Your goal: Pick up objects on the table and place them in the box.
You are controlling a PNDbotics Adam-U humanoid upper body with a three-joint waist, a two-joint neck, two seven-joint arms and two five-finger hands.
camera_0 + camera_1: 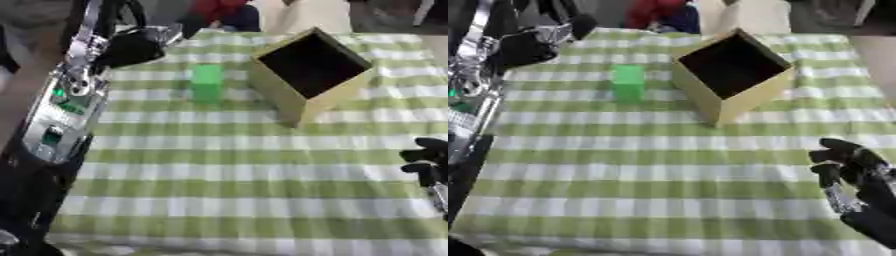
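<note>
Right hand: we see our right hand (pixel 852 172) at the lower right, fingers bent inward at rest, holding and touching nothing; it hangs above the cloth, well apart from the box.
Left hand: our left hand (pixel 133 46) shows at the upper left, a dark blurred mass; we cannot tell whether its fingers are apart or together, and we see nothing in it.
Left arm: our left arm (pixel 61 107) runs up the left side from the lower corner, silver and black with small green lights, the hand at its far end near the table's back edge.
Green block: the green block (pixel 206 83) stands upright on the cloth, just left of the box and apart from it, right of and below our left hand.
Box: the box (pixel 315 102) is tan with a dark open inside, set cornerwise on the far half of the table.
Surface: a green and white checked tablecloth (pixel 245 175) covers the table.
Room: blurred clothing, red and dark, shows beyond the far edge.
</note>
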